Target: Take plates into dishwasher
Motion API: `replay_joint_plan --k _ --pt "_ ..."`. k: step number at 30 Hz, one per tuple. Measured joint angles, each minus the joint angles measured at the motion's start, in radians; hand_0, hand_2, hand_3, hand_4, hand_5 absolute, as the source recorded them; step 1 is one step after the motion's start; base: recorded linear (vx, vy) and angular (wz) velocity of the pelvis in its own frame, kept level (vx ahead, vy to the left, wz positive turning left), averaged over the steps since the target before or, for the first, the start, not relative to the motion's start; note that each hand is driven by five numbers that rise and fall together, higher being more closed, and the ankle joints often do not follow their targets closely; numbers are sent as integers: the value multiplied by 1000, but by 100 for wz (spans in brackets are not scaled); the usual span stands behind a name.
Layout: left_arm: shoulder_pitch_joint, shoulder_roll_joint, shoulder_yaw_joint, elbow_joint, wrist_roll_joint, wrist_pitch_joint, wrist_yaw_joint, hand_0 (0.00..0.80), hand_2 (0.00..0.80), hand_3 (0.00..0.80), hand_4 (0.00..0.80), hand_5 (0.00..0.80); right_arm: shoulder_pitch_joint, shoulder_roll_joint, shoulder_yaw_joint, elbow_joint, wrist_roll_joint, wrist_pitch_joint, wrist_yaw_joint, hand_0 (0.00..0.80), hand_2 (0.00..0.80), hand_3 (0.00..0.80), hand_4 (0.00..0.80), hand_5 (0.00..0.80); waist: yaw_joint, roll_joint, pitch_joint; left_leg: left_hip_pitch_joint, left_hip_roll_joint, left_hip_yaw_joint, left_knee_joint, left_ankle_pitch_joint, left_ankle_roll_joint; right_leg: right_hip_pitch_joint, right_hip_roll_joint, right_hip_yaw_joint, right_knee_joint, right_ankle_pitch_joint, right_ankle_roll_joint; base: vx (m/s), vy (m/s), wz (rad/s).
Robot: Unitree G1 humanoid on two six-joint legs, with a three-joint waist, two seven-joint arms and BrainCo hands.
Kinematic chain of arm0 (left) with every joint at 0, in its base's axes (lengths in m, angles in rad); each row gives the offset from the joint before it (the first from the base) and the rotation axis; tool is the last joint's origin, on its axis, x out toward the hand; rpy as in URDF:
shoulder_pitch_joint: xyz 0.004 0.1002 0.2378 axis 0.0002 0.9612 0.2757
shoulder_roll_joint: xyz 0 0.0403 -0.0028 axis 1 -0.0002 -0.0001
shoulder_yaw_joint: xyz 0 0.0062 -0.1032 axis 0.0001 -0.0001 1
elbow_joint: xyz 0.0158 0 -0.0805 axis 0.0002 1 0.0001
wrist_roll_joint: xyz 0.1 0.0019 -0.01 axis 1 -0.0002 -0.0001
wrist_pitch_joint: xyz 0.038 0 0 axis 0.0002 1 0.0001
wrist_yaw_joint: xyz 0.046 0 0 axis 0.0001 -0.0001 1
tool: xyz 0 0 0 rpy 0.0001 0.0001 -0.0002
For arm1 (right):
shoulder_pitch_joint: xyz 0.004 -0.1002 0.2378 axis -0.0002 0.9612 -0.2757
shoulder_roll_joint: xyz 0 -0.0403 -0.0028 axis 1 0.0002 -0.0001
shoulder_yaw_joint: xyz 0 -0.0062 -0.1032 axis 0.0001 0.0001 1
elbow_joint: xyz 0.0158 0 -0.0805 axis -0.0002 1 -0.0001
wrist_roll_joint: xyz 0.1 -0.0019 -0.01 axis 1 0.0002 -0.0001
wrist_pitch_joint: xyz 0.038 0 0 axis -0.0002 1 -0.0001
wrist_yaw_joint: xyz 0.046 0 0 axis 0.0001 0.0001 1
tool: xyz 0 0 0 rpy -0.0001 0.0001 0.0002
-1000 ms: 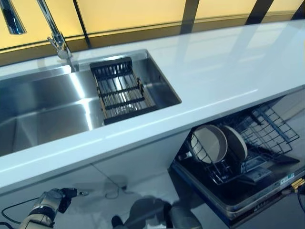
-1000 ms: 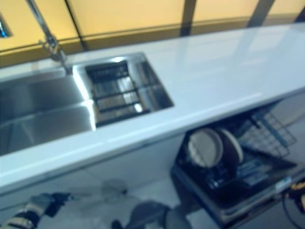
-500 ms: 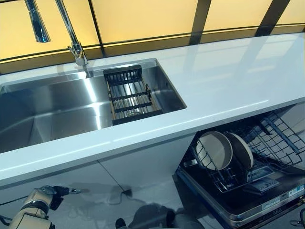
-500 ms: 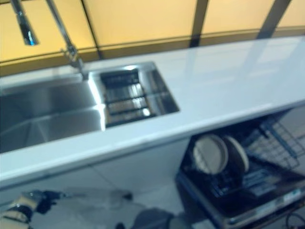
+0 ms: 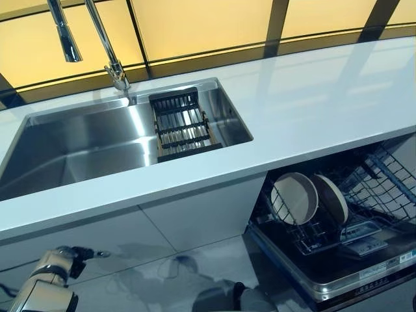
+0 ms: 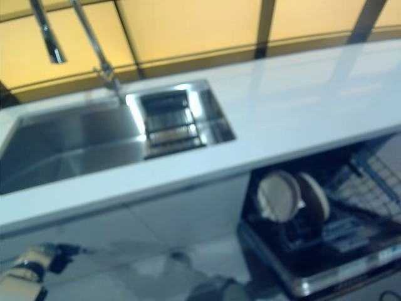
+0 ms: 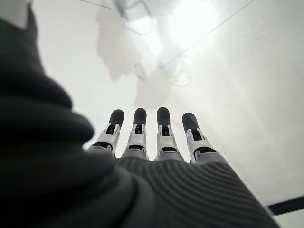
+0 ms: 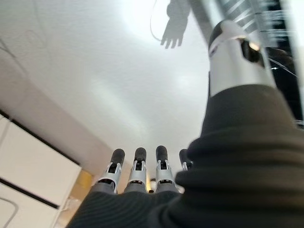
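Two round plates, a cream one (image 5: 294, 197) and a darker one (image 5: 333, 198), stand upright side by side in the lower rack (image 5: 374, 188) of the open dishwasher under the counter at the right. My left hand (image 5: 60, 262) hangs low at the lower left, near the floor and far from the plates. In the left wrist view its fingers (image 7: 138, 135) are straight and hold nothing. My right hand is outside both eye views. In the right wrist view its fingers (image 8: 137, 172) are straight and empty over the floor.
A white counter (image 5: 312, 107) runs across the view, with a steel sink (image 5: 84, 153) at the left. A black drain rack (image 5: 182, 123) sits in the sink's right end under a tall faucet (image 5: 104, 42). The dishwasher door (image 5: 351, 279) lies open at the lower right.
The camera has moved, so the sink and dishwasher sit further right and lower in view. The plates have not visibly moved, but both hands have.
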Motion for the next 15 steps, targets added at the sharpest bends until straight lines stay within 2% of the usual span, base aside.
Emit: replay_joint_plan --k 1,2,3,4,5,6,7,9,12,15 --pt "-39 -15 -6 6 -1 5 7 0 0 0 0 0 1 16 7 8 12 -1 0 0 0 0 0 0 -24 -4 5 23 -10 18 -86 -10 21 -25 -19 -1 34 4 1 -686 4 90" --pt "-68 -30 -25 4 -1 10 15 0 0 0 0 0 5 25 21 18 25 4 -1 0 0 0 0 0 -44 -19 6 45 -38 13 -164 2 45 -44 -48 -5 76 4 1 -517 -32 83" --pt "-81 -44 -44 1 -5 12 33 0 0 0 0 0 -1 29 42 21 36 10 -9 0 0 0 0 0 -41 -36 12 59 -61 -18 -212 7 76 -107 -59 15 151 -17 28 -363 -10 45" --pt "-75 -48 -45 -1 -6 15 42 0 0 0 0 0 -11 28 50 18 42 13 -13 0 0 0 0 0 -38 -35 13 63 -57 -38 -231 -4 96 -126 -39 34 160 -34 51 -320 -5 -14" --pt "-36 -40 -42 2 -6 29 63 0 0 0 0 0 -47 57 52 -3 56 15 -17 0 0 0 0 0 -28 -74 16 64 -79 -50 -243 -7 113 -136 1 76 118 -30 65 -273 -1 -26" --pt "-25 -40 -42 4 -6 31 65 0 0 0 0 0 -48 59 52 -10 61 15 -16 0 0 0 0 0 -29 -83 16 61 -85 -53 -240 -7 113 -133 10 80 100 -25 72 -373 16 3" --pt "24 -53 -42 10 -6 37 67 0 0 0 0 0 -42 44 48 -13 63 14 -21 0 0 0 0 0 -32 -97 25 56 -93 -76 -226 -6 114 -100 27 105 42 39 32 -365 35 28" --pt "57 -66 -42 29 -6 35 84 0 0 0 0 0 -37 27 48 -12 63 6 -29 0 0 0 0 0 -11 -95 26 61 -92 -77 -211 -11 112 -86 28 97 18 58 6 -352 64 13" --pt "73 -75 -42 31 -16 20 131 0 0 0 0 0 -52 24 49 -13 60 -20 -39 0 0 0 0 0 16 -89 29 50 -98 -66 -156 -35 116 -67 6 69 19 64 0 -138 93 10" --pt "67 -74 -40 22 -18 -4 139 0 0 0 0 0 -57 25 38 -8 27 -37 -40 0 0 0 0 0 18 -86 47 114 -105 -24 -169 -31 123 7 -13 62 22 79 5 -184 45 14"
